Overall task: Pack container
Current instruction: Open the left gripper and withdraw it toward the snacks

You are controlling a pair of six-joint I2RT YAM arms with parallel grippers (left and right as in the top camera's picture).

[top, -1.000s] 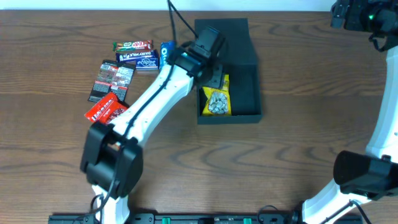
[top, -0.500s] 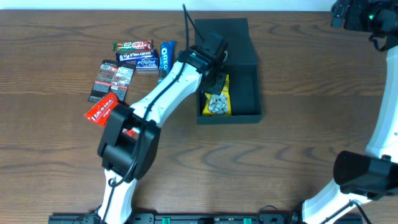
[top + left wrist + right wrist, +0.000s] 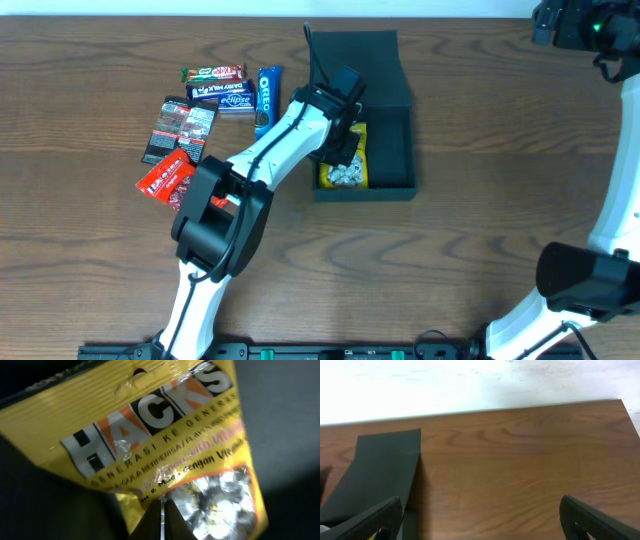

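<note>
— Where does the shallow matte dark square cardboard container (image 3: 395, 150) sit?

— Toward the far middle of the brown wood-grain table (image 3: 450, 260), its hinged flap lid (image 3: 375, 60) open and lying flat on the far side. A yellow foil snack packet (image 3: 345, 165) lies in its left part.

— Can the packet's print be read?

— In the left wrist view the yellow packet (image 3: 165, 435) shows "HACKS" in large letters, then smaller lines partly legible, "GENERASI KE GENERASI" and "dengan"; the rest is blurred. Silvery wrapped sweets are pictured lower down.

— And the claws?

— The left gripper (image 3: 345, 135) is down inside the container over the packet, its fingertips (image 3: 155, 520) pressed together; whether they pinch the foil cannot be told. The right gripper (image 3: 480, 517) is up at the far right, its two dark fingers spread wide with nothing between them.

— What lies outside the container?

— To its left, a blue "OREO" pack (image 3: 267, 90), a blue "DAIRY MILK" bar (image 3: 222, 92), a blue "eclipse" pack (image 3: 235, 103), a green-and-red bar (image 3: 213, 73), a dark sachet (image 3: 180, 128) and a red sachet (image 3: 167, 177), the last three unreadable.
</note>
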